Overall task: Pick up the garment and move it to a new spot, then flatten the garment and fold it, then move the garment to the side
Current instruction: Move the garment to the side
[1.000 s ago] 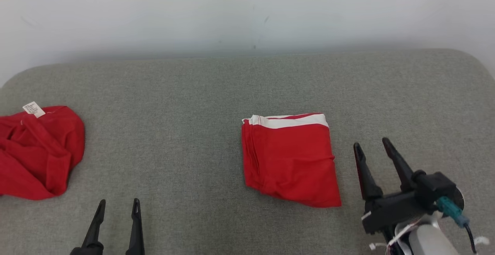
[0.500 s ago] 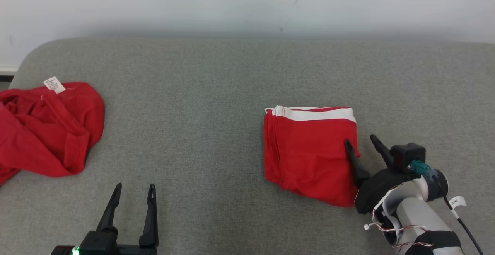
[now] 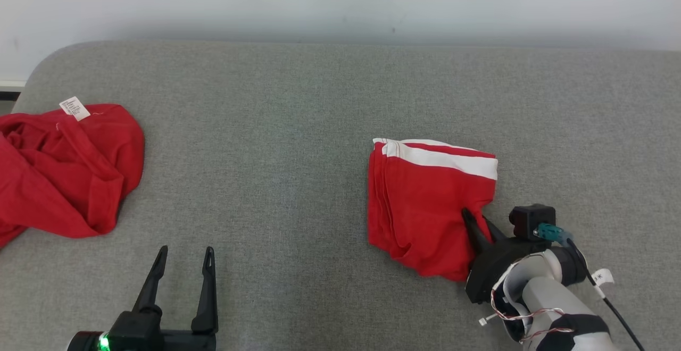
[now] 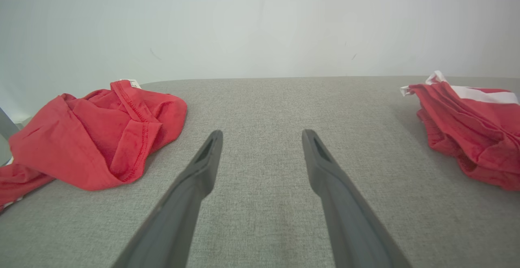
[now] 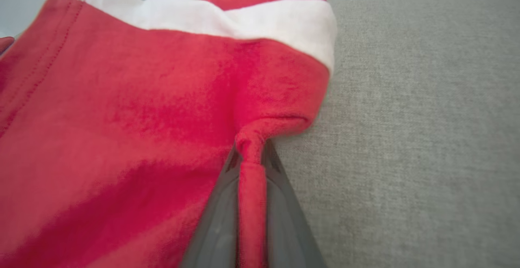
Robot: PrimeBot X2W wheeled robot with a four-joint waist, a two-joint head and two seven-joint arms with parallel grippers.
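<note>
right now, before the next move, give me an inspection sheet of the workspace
surface: grey padded top, rounded corner at far left
job's things: folded garment, red with a white band along its far edge, lying right of centre
clutter: crumpled red garment with a white tag, at the left edge
claws: right claw shut on a pinch of the folded garment's right edge; left claw open, holding nothing
cables: black cable with teal plug and thin loose wires at the right wrist
surroundings: pale wall behind the surface
</note>
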